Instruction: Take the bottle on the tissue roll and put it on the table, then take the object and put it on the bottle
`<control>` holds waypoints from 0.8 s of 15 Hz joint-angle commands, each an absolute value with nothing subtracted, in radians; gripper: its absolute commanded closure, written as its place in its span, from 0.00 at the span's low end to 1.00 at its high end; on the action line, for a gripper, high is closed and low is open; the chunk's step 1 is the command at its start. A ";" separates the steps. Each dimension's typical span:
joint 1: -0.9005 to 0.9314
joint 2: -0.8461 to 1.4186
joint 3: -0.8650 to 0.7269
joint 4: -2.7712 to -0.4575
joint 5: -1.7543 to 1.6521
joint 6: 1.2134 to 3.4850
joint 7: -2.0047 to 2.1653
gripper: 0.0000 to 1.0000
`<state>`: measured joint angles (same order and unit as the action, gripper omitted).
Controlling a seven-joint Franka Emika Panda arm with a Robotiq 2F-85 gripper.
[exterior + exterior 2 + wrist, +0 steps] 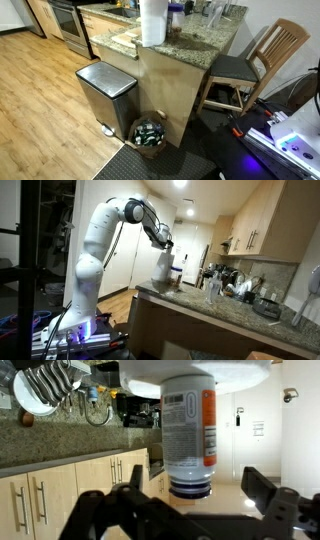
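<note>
The bottle (188, 430) stands on top of the roll (152, 22). The roll is upright on the counter (195, 45), near the corner above the bin (105, 92).

The wrist view is upside down. The roll's flat white end fills the upper edge, and the bottle hangs down from it. The bottle has a white printed label and an orange-red band down one side.

The end effector (192, 475) is spread wide and has hold of nothing. Its two dark fingers (132, 485) flank the bottle's cap end in the picture, with a clear gap on each side. I cannot tell whether they are level with the cap or short of it.

In an exterior view the white arm (95, 245) rises from beyond the counter's (215, 308) end. It bends down so that the end effector (162, 242) sits right over the roll (162, 270). The bottle is too small there to make out.

In an exterior view the frame cuts off the roll's top, so the bottle is out of sight. A container with a blue top (176, 14) stands just beside the roll, further along the counter. A wooden chair (270, 55) stands at the counter's side. A basket (150, 132) sits on the floor against the counter's base, next to the bin.
</note>
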<state>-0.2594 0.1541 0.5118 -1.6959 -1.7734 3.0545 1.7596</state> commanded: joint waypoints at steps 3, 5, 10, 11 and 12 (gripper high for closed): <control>-0.256 0.173 0.512 -1.681 -1.780 3.055 1.765 0.16; -0.257 0.171 0.512 -1.691 -1.772 3.058 1.767 0.32; -0.258 0.170 0.513 -1.699 -1.772 3.062 1.778 0.71; -0.258 0.171 0.513 -1.700 -1.771 3.062 1.782 0.78; -0.258 0.172 0.513 -1.701 -1.770 3.064 1.784 0.82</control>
